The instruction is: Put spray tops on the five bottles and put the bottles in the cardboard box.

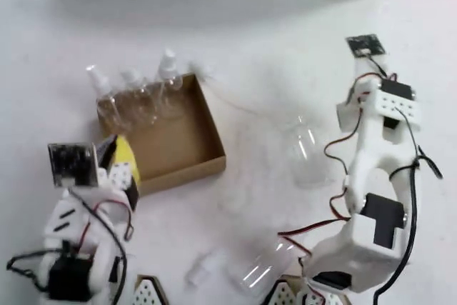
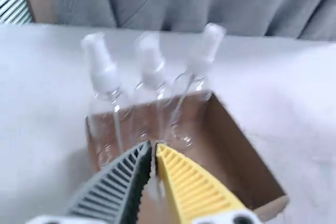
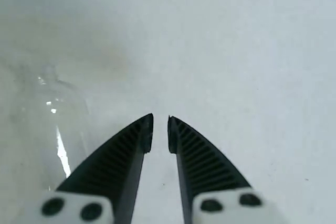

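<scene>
Three capped bottles (image 2: 152, 77) lie side by side in the cardboard box (image 2: 231, 140), directly ahead of the left gripper (image 2: 154, 150). Their white spray tops point away from the gripper and reach past the box's far wall. Their clear bodies rest on the box floor, just beyond the gripper tips.

Left gripper: one grey and one yellow finger, brought together at the tips with nothing held. In the high view the left gripper (image 1: 114, 149) sits at the near corner of the cardboard box (image 1: 186, 141), aimed along it toward the capped bottles (image 1: 136, 94). The part of the box floor to the gripper's right side is bare.

Right gripper (image 3: 160, 129): two black fingers, tips a narrow slit apart, nothing between them. It points at bare tabletop (image 3: 252, 51).

One uncapped bottle (image 3: 52, 129), clear, lies on the tabletop just beside the right gripper, apart from its fingers. In the high view this uncapped bottle (image 1: 307, 151) is on the side of the right arm (image 1: 371, 141) that faces the box, well apart from the box itself.

A second clear bottle (image 1: 260, 266) lies on the tabletop (image 1: 250, 41) near the base of the right arm, well behind both grippers. A small whitish piece (image 1: 198, 271) lies just beside it on the side toward the left arm. It looks like a loose spray top, but it is too blurred to confirm.
</scene>
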`<state>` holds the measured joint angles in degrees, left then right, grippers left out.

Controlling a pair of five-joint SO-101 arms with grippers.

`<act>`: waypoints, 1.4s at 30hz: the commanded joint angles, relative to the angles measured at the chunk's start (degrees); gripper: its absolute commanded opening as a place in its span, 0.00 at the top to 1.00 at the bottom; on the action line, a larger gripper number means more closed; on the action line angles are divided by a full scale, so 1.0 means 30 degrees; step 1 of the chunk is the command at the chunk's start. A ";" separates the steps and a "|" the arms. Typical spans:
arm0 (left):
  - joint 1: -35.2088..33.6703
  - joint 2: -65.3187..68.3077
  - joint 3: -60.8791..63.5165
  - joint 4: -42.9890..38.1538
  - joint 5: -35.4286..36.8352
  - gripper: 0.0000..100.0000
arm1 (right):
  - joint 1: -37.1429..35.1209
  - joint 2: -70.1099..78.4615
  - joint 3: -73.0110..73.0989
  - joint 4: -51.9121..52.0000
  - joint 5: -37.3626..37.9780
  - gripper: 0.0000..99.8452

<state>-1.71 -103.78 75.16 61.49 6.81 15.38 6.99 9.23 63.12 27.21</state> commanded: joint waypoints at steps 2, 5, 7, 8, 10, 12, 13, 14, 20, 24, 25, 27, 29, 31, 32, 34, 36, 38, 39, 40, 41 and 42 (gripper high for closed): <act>0.3531 0.0103 -0.2344 -0.0352 0.0293 0.98 | 0.1509 -0.1040 -0.0352 0.0103 -0.0147 0.98; 0.4791 0.1275 -0.2051 -0.2520 0.0322 0.98 | 0.1949 -0.0923 -0.0147 0.0103 -0.0029 0.98; 0.5641 0.2652 -0.2022 -0.4278 0.0469 0.98 | 0.2242 -0.0894 0.0000 0.0103 -0.0029 0.98; 0.6110 0.3502 -0.2022 -0.5275 0.0938 0.98 | 0.2388 -0.0923 0.0234 0.0073 -0.0029 0.98; 0.6872 0.5348 -0.2139 -0.7238 0.2256 0.98 | 0.2476 -0.1040 0.0703 -0.0161 -0.0059 0.98; 0.7634 0.7429 -0.2198 -0.9436 0.3370 0.98 | 0.2505 -0.1070 0.1114 -0.0396 -0.0147 0.98; 0.8015 0.8484 -0.2315 -1.0432 0.3868 0.98 | 0.2505 -0.1099 0.1289 -0.0542 -0.0176 0.98; 0.8337 0.9568 -0.2374 -1.1282 0.4396 0.98 | 0.2505 -0.1040 0.1436 -0.0601 -0.0176 0.98; 0.9158 1.5839 -0.4073 -1.5326 0.8205 0.98 | 0.2300 -0.0923 0.1934 -0.0601 -0.0205 0.98; 0.9187 1.9853 -0.6037 -1.6469 1.1722 0.97 | 0.2154 -0.0923 0.2168 -0.0601 -0.0205 0.98; 0.9245 2.0938 -0.6593 -1.6703 1.2425 0.95 | 0.2154 -0.1011 0.2344 -0.0601 -0.0205 0.98; 0.9245 2.3077 -0.7883 -1.6879 1.3568 0.89 | 0.1978 -0.0952 0.2491 -0.0601 -0.0205 0.98; 0.9245 2.5070 -0.9231 -1.6762 1.4418 0.83 | 0.1861 -0.0894 0.2696 -0.0601 -0.0205 0.98; 0.9245 2.6945 -1.0374 -1.6762 1.4945 0.80 | 0.1773 -0.0982 0.3311 -0.1070 -0.0205 0.98; 0.9245 2.7824 -1.0872 -1.6762 1.5121 0.80 | 0.1626 -0.1011 0.3604 -0.1421 -0.0205 0.98; 0.9245 2.9495 -1.1927 -1.6762 1.5678 0.80 | 0.1480 -0.0923 0.4190 -0.2037 -0.0205 0.98; 0.9128 3.0989 -1.2864 -1.6762 1.6498 0.80 | 0.1275 -0.0923 0.4923 -0.2769 -0.0205 0.98; 0.9070 3.2484 -1.3714 -1.6762 1.7289 0.80 | 0.1158 -0.0952 0.5538 -0.3385 -0.0205 0.98; 0.9070 3.3158 -1.4095 -1.6762 1.7582 0.80 | 0.0982 -0.0923 0.5773 -0.3648 -0.0205 0.98; 0.9040 3.3802 -1.4476 -1.6762 1.7846 0.80 | 0.0864 -0.0923 0.6007 -0.3853 -0.0205 0.98; 0.9040 3.4447 -1.4828 -1.6762 1.8051 0.80 | 0.0777 -0.0923 0.6183 -0.3971 -0.0205 0.98; 0.8982 3.5092 -1.5179 -1.6762 1.8256 0.80 | 0.0718 -0.0923 0.6242 -0.3971 -0.0205 0.98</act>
<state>25.27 -3.38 36.57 12.97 58.42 18.90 6.81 27.52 52.92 27.03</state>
